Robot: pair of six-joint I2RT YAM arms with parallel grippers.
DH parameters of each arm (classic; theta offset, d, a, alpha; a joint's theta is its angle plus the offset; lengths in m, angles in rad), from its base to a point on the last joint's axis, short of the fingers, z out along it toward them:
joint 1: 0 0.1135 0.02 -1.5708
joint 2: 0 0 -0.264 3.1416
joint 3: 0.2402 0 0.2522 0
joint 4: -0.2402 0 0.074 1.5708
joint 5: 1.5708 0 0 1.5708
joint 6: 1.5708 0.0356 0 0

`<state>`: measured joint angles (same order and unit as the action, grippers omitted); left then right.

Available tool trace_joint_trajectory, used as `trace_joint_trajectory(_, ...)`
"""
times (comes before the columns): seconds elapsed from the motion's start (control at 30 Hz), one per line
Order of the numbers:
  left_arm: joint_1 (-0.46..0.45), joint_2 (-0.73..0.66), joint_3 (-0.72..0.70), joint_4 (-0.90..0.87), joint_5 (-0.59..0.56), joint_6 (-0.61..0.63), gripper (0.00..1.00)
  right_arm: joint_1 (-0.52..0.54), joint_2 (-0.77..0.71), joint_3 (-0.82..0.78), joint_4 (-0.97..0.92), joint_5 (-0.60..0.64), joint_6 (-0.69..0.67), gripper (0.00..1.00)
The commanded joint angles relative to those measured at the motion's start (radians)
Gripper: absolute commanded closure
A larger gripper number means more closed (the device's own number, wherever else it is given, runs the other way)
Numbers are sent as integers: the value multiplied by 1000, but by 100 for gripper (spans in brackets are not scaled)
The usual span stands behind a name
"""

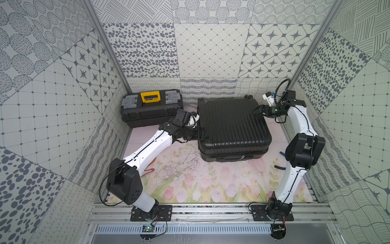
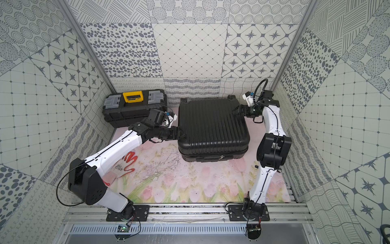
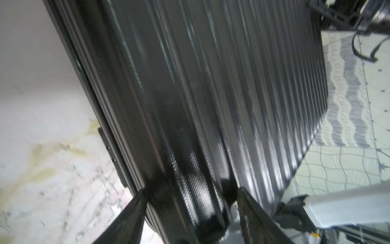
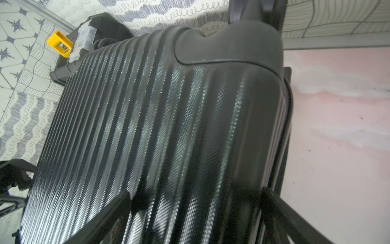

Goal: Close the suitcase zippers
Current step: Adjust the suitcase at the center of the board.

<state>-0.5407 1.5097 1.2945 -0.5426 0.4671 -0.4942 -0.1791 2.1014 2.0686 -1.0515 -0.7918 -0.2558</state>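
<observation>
Suitcase [image 1: 232,124] lies lid-down at the far centre of the table [image 1: 190,181], and we straddle its left rim with the left gripper [image 1: 200,134], whether pinching we cannot tell, and its far right corner with the right gripper [image 1: 258,109], released wide, likely steadying it.

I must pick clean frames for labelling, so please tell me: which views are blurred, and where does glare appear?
Left wrist view: the suitcase ribs are smeared by motion blur, sharper only near the left gripper. Right wrist view: sharper, with bright sheen on the ribs; the right gripper looks soft. Both top views: sharp, evenly lit.
</observation>
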Motion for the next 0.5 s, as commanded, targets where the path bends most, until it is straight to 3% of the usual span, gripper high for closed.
trace_joint_trajectory(0.0, -74, -95, -93, -185, 209, -164, 34, 132, 99, 67, -214, -52, -130, 5)
trace_joint_trajectory(0.13, -68, -157, -31, -343, 105, -103, 33, 145, 120, 185, -169, -7, -68, 6)
trace_joint_trajectory(0.27, -7, -117, 123, -541, -145, -50, 34, 139, 47, 214, -4, 167, 64, 2)
trace_joint_trajectory(0.47, 105, 16, 360, -528, -319, -71, 33, 136, -140, 102, 180, 429, 195, 2)
